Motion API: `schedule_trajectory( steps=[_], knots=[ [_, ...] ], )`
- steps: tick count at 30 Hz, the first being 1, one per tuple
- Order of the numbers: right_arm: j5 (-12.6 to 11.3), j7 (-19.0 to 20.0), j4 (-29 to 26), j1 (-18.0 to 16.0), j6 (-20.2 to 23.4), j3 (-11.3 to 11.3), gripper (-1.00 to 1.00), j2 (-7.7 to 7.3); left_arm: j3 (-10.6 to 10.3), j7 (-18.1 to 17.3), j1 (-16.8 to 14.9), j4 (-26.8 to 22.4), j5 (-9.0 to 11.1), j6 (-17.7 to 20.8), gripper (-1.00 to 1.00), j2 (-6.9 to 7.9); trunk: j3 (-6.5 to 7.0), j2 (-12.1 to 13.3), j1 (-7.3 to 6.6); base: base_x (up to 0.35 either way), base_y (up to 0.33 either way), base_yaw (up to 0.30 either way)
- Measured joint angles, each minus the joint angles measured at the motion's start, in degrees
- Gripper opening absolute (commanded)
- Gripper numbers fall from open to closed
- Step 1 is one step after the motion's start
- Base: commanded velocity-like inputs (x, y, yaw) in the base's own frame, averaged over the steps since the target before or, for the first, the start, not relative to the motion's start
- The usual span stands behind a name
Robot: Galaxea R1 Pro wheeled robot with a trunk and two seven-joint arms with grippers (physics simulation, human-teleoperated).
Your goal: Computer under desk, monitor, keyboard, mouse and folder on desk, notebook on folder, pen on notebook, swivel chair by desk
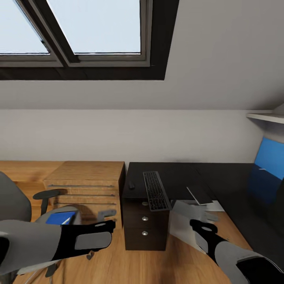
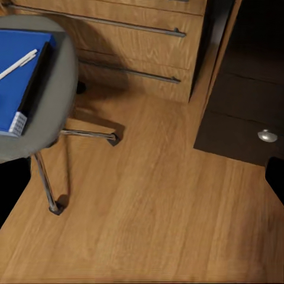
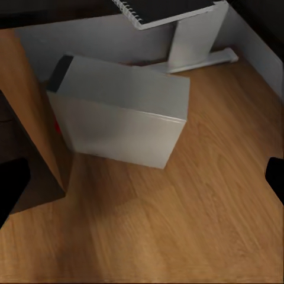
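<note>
The black L-shaped desk (image 1: 185, 175) already holds the blue-screened monitor (image 1: 268, 169) at 3 o'clock and black keyboard (image 1: 156, 190), the grey computer (image 3: 121, 112) sits beneath, but the blue folder (image 2: 21, 77) with white pen (image 2: 16, 64) waits on the grey swivel chair (image 2: 65, 71) at 8 o'clock; both grippers' openness I cannot tell.

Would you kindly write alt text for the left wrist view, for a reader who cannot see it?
A grey swivel chair seat carries a blue folder with a white pen lying on top. The chair's metal legs rest on a wooden floor. Beyond stand a light wooden drawer unit and a dark desk cabinet with a round silver knob.
</note>
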Motion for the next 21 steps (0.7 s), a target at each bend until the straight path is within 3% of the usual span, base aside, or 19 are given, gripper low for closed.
schedule_trajectory(
  steps=[2,3,5,8,13,18,20,21],
  knots=[
    [0.0,0.0,0.0,1.7,-1.1,0.1,1.00,0.11,-2.3,-4.1,0.1,3.6,2.7,0.0,1.00,-1.12,0.36,0.8,-0.44,0.000,0.000,0.000],
    [-0.1,0.0,0.1,3.4,-2.7,0.0,1.00,0.21,-4.6,-8.3,0.6,7.0,5.6,-0.1,1.00,-2.12,0.53,1.2,-0.66,0.000,0.000,0.000],
    [0.0,0.0,0.1,5.0,-4.3,0.2,1.00,0.31,-6.8,-12.5,1.7,10.2,8.6,-0.2,1.00,-2.98,0.90,2.0,-1.10,0.000,0.000,0.000],
    [-0.2,0.0,0.2,7.9,-6.9,0.1,1.00,0.66,-10.3,-19.2,5.1,15.5,13.6,-0.4,1.00,-4.04,1.42,3.2,-1.76,0.000,0.000,0.000],
    [-0.4,-0.1,0.5,11.5,-8.8,0.1,1.00,0.97,-12.5,-23.9,10.4,20.1,16.4,-2.7,1.00,-4.97,2.33,5.2,-2.86,0.000,0.000,0.000],
    [-0.5,0.0,2.6,15.4,-12.3,0.2,1.00,1.28,-16.2,-25.8,17.7,22.0,17.5,-12.4,1.00,-5.63,3.23,7.2,-3.96,0.000,0.000,0.000],
    [-0.4,0.1,3.5,18.4,-18.5,0.1,1.00,1.40,-20.9,-26.1,21.0,22.4,17.9,-18.8,1.00,-6.14,3.57,8.0,-4.40,0.000,0.000,0.000],
    [-0.1,0.1,3.7,19.9,-21.5,0.2,1.00,1.42,-22.3,-26.1,22.0,22.5,17.9,-20.4,1.00,-6.28,3.77,8.4,-4.62,0.000,0.000,0.000]
  ],
)
